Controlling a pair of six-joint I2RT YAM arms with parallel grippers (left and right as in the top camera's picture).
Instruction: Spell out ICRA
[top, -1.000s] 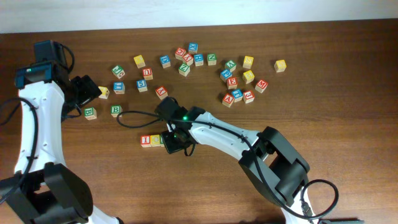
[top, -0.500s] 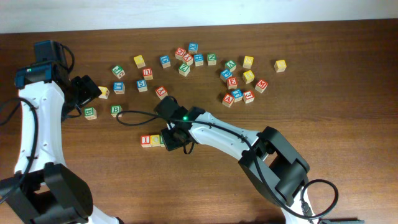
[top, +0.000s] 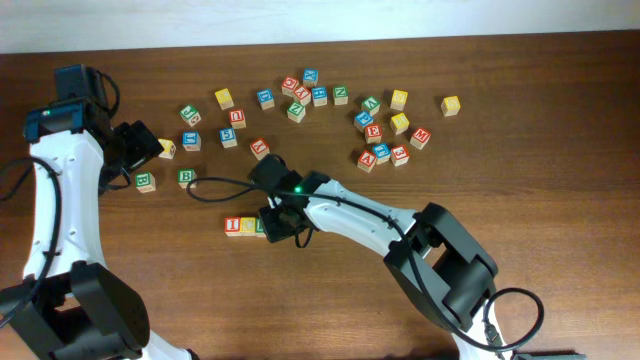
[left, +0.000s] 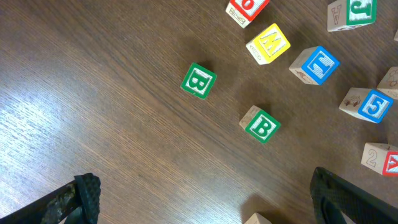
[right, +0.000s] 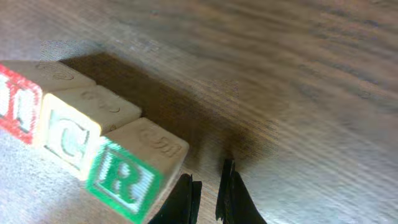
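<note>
Wooden table (top: 560, 200) | loose cubes (top: 373, 130) beyond | right end effector (right: 208, 186) closed (empty) beside I-C-R row (right: 68, 137) | left end effector (left: 208, 199) wide open

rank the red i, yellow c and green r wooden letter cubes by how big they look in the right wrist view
1. Green R wooden cube, nearest the camera.
2. Yellow C wooden cube.
3. Red I wooden cube, cut off by the frame edge.
Only nearness sets them apart; they may well be equal.

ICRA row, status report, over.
Left tool open, near B cubes. Right tool shut beside R. Row reads I, C, R; fourth cube missing.
</note>
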